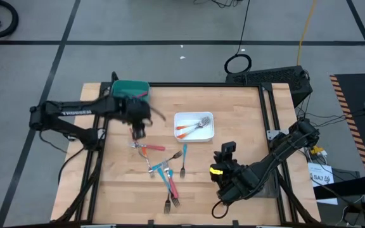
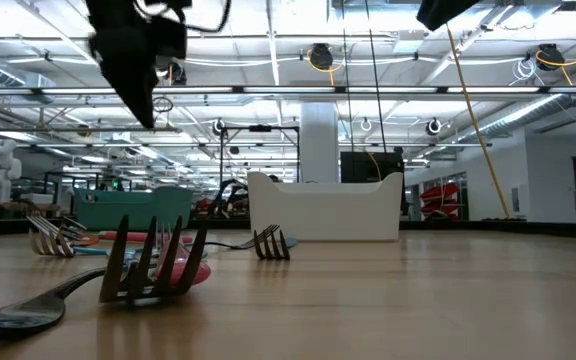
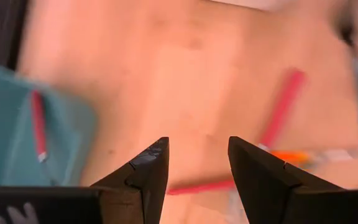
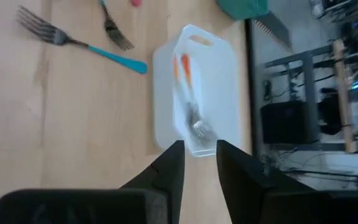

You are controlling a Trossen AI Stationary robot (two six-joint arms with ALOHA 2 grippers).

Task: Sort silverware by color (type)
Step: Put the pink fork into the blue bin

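**Forks Half Sorted on the Tabletop**

From above, we see the left gripper [image 1: 137,131] hanging over the wooden tabletop [image 1: 246,107], just to the picture-left of the white tray [image 1: 194,126] and just above the loose forks [image 1: 162,166]. Its fingers [image 3: 148,168] are spread, with nothing between them. The loose forks lie scattered below and to the left of the white tray: red-handled and teal-handled ones crossed over each other, and one with an orange handle at the end of the heap nearest that gripper. Inside the white tray rest two orange-handled forks [image 4: 186,79], heads toward its right side. The teal tray [image 1: 130,88] stands at the far edge of the tabletop, up and left of the white tray; in the left wrist view it appears to hold a red-handled fork [image 3: 38,124], though the blur makes us unsure. The right gripper [image 1: 225,149] waits below and to the right of the white tray, fingers parted a little and holding nothing.
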